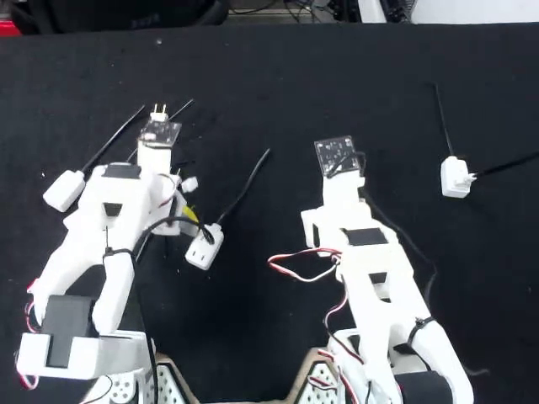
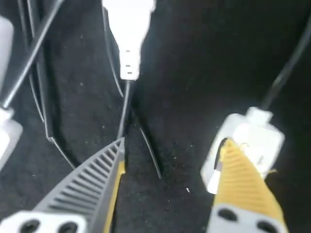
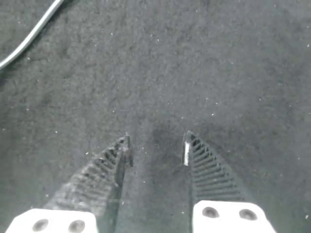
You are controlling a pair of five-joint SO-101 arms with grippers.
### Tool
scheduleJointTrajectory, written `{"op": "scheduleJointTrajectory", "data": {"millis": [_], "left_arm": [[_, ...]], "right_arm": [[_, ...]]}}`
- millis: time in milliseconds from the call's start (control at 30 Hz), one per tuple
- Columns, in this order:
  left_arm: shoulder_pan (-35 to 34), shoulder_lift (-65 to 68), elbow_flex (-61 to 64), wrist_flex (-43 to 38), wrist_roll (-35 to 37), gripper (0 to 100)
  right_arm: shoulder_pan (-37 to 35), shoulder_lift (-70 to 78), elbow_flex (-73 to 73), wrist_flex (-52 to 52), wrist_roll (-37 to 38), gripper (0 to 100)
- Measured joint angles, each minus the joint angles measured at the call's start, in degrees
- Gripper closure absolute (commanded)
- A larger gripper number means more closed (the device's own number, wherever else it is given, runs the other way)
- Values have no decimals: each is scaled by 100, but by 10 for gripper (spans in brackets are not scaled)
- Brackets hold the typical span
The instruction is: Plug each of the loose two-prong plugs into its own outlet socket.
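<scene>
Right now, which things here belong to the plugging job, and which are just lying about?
For the job: pronged plug; slotted socket; plug beside the right arm; corded white block.
Lying about: black cloth; cables beyond the table.

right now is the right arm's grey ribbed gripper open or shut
Open: the right gripper shows a gap between its fingertips, over black cloth.

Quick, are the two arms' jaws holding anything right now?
Left gripper: jaws open, holding nothing.
Right gripper: jaws open, holding nothing.
</scene>
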Motion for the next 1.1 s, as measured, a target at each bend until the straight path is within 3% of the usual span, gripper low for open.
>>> {"op": "scheduleJointTrajectory", "data": {"millis": [333, 533, 767, 1100], "left_arm": [[1486, 0, 396, -18, -9, 701], [1591, 9, 211, 167, 62, 701], [1591, 114, -1354, 1055, 360, 701], [1881, 1310, -1081, -932, 369, 701]], "right_arm": [[0, 0, 26, -35, 0, 839], [0, 0, 26, -35, 0, 839], [0, 0, 26, -35, 0, 839], [0, 0, 26, -35, 0, 839]]}}
